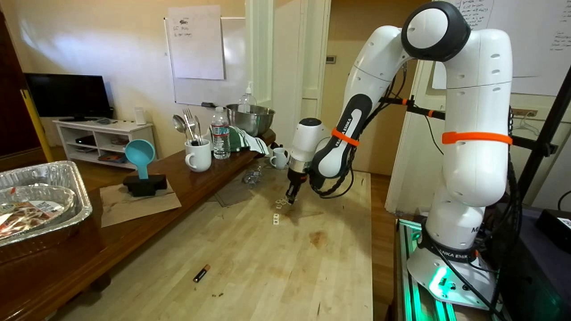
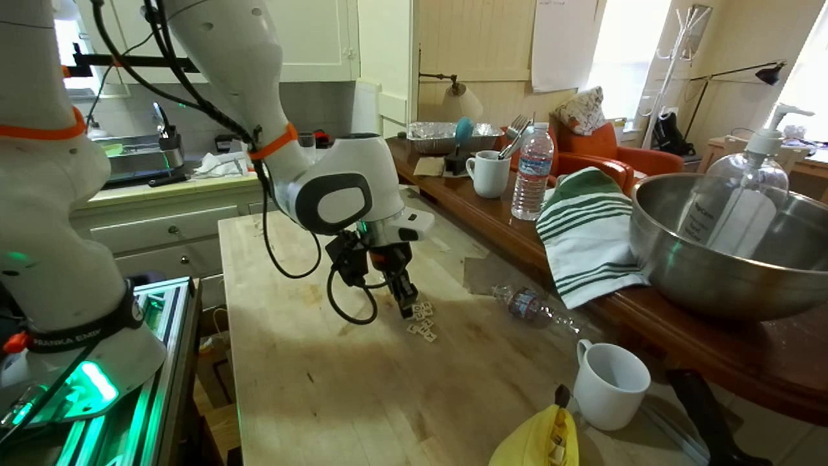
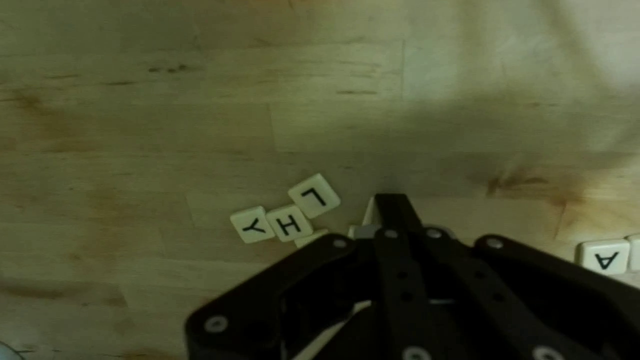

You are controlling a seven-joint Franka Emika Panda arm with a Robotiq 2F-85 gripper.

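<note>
My gripper [image 3: 395, 207] points down at the wooden tabletop, its dark fingers together. It shows low over the table in both exterior views [image 1: 291, 200] [image 2: 407, 310]. A pale tile edge shows just left of the fingertips in the wrist view; the rest of it is hidden. Left of the fingers lie cream letter tiles: an L tile [image 3: 314, 195], an H tile [image 3: 289, 223] and a Y tile [image 3: 252, 225], with another partly covered by the gripper. An A tile [image 3: 605, 256] lies to the right, beside one cut by the frame edge. A short tile row [image 1: 276, 219] also shows.
A battery [image 1: 201, 273] lies on the table. A crumpled plastic bottle [image 2: 530, 306], a white mug [image 2: 611, 388] and a yellow pouch [image 2: 537, 440] are also on it. The raised brown ledge bears a cutlery mug [image 1: 199, 156], a water bottle [image 1: 221, 136] and a steel bowl [image 2: 673, 265].
</note>
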